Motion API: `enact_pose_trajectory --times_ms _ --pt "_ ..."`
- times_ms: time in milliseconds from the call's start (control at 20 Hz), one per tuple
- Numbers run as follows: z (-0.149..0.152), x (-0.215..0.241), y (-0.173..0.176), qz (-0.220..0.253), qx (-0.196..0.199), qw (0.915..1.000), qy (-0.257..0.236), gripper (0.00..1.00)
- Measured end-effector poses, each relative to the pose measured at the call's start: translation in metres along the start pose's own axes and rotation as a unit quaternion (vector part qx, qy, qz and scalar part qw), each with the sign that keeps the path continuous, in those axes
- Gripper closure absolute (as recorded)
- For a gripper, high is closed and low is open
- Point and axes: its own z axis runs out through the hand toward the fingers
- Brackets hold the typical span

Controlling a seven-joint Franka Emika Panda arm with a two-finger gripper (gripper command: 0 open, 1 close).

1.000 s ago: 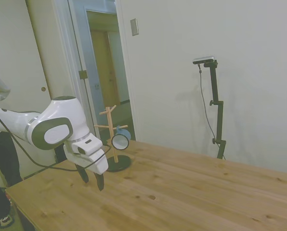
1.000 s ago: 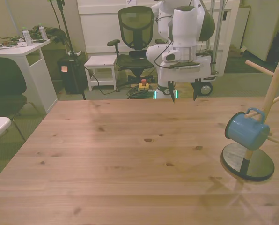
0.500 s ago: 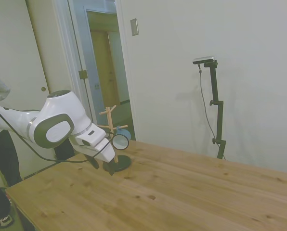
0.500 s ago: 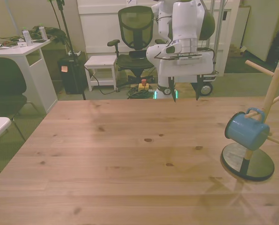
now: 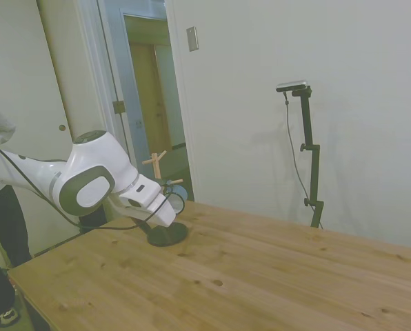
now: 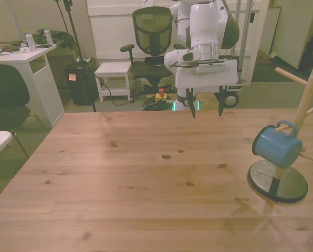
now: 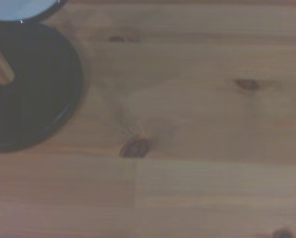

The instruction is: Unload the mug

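The claw (image 6: 206, 111) hangs empty, fingers spread, over the table's (image 6: 146, 178) far edge. The mug (image 6: 274, 147) hangs on the peg stand (image 6: 295, 131) at the front view's right, well apart. The approach seems in hand; next the claw must reach the mug.

Count on table (image 6: 120, 178): one mug (image 6: 273, 148), one peg stand (image 6: 290, 157) with round black base. Off table: one gripper (image 6: 206, 109), two office chairs, one person.
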Motion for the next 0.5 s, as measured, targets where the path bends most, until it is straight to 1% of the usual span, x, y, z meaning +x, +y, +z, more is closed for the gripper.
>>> enact_pose_trajectory --times_ms 300,500 --pt "0.011 0.024 -0.006 -0.008 0.031 0.9987 0.041 0.0" --pt "0.024 0.034 -0.008 -0.005 0.049 0.9974 0.053 0.0"
